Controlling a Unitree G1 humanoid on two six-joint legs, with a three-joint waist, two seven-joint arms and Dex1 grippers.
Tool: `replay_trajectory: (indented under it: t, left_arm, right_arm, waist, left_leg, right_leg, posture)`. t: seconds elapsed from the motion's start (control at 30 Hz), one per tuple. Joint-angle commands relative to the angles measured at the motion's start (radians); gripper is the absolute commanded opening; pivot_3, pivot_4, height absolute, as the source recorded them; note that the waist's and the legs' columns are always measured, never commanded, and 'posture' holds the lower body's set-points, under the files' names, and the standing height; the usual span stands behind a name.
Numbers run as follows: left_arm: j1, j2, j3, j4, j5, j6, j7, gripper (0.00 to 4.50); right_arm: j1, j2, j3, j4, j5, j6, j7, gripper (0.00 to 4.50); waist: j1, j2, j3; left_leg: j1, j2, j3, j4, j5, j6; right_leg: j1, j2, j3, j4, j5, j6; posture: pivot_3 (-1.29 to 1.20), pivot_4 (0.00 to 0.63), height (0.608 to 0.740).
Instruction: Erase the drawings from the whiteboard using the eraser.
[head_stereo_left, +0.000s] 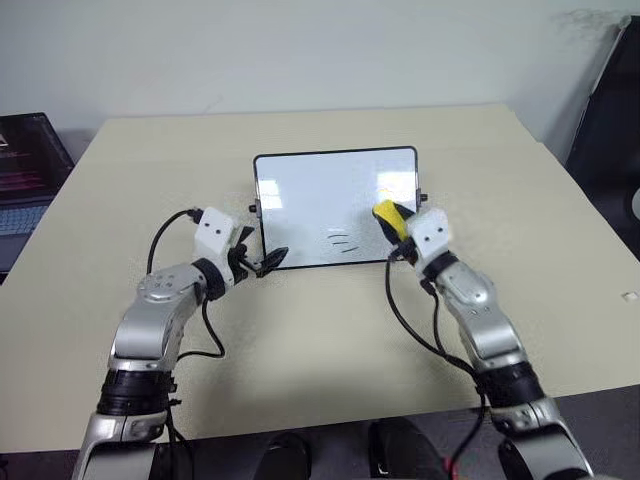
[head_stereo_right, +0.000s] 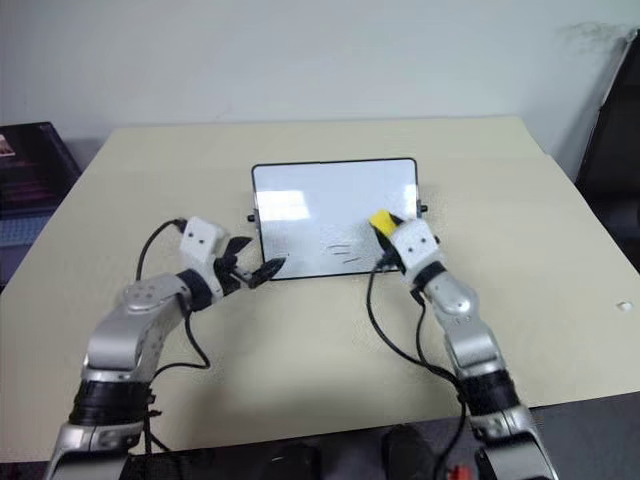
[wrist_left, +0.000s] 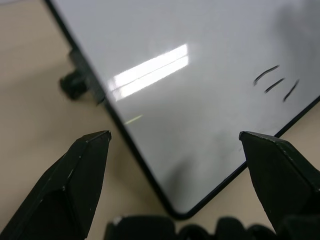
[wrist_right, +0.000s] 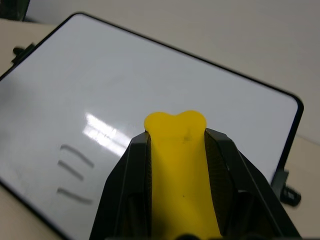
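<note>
your right tool (head_stereo_left: 392, 222) clamps the eraser (wrist_right: 176, 165); left tool (wrist_left: 175, 142), spread apart, grips nothing, so the whiteboard (head_stereo_left: 300, 195) may slide while wiping the drawings (head_stereo_left: 340, 240).

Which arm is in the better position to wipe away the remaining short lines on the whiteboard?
Right. Its end effector already grips the eraser above the whiteboard, near the short lines. The left end effector is open at the board's near left corner.

Looking down from head height over the desk (head_stereo_left: 300, 340) (stereo pair, same scene); wrist views close above the whiteboard (head_stereo_left: 335, 205), shared.
</note>
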Motion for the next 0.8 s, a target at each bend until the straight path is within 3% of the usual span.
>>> replay_trajectory:
  t: [0.03, 0.4, 0.8]
  left_arm:
    - [0.024, -0.023, 0.042, -0.072, -0.013, -0.041, 0.035, 4.50]
    - [0.083, -0.026, 0.035, -0.086, -0.024, -0.065, 0.012, 4.50]
    - [0.088, -0.006, -0.003, -0.127, -0.041, -0.072, -0.062, 4.50]
  right_arm:
    - [0.071, -0.050, -0.035, -0.148, 0.019, 0.005, 0.033, 1.14]
    - [0.269, -0.128, -0.004, -0.184, -0.078, -0.124, 0.025, 1.14]
    - [0.066, -0.112, 0.082, 0.023, -0.149, -0.291, 0.038, 1.14]
  waist:
    - [0.005, 0.000, 0.000]
    - [0.020, 0.000, 0.000]
    - [0.023, 0.000, 0.000]
  left_leg:
    - [-0.001, 0.000, -0.001, 0.001, 0.000, 0.000]
    - [-0.002, -0.002, -0.003, 0.001, 0.000, 0.000]
    - [-0.001, -0.002, -0.001, 0.003, 0.000, 0.000]
  right_leg:
    - [0.000, 0.000, 0.000, 0.000, 0.000, 0.000]
    - [0.001, 0.000, -0.002, -0.002, 0.000, 0.000]
    - [0.002, 0.001, -0.003, -0.002, 0.000, 0.000]
  posture:
    - [0.00, 0.150, 0.740]
    - [0.00, 0.150, 0.740]
    - [0.00, 0.150, 0.740]
